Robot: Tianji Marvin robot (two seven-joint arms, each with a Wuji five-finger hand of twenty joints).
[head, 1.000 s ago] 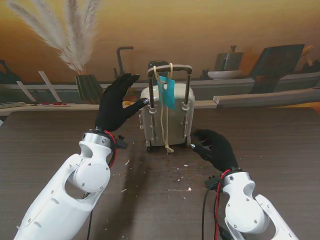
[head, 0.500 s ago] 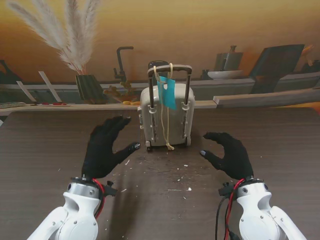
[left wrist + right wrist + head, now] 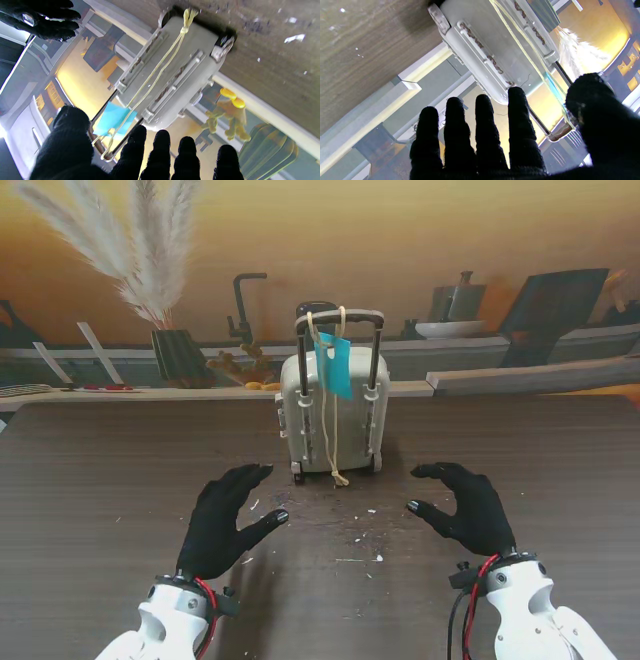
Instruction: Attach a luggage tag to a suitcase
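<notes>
Both forearms are being cut off by the near edge of the stand view. Pale specks [image 3: 358,538] on the table [image 3: 90,480] are too small to be identified. In the left wrist view, the suitcase handle [image 3: 100,147] is being partly hidden behind the left hand [image 3: 140,160]. The cord's knot on the handle is not being resolved.

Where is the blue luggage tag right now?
In the stand view, the blue luggage tag hangs by a cord from the raised handle of the upright suitcase, mid-table, farther from me than both open hands.
</notes>
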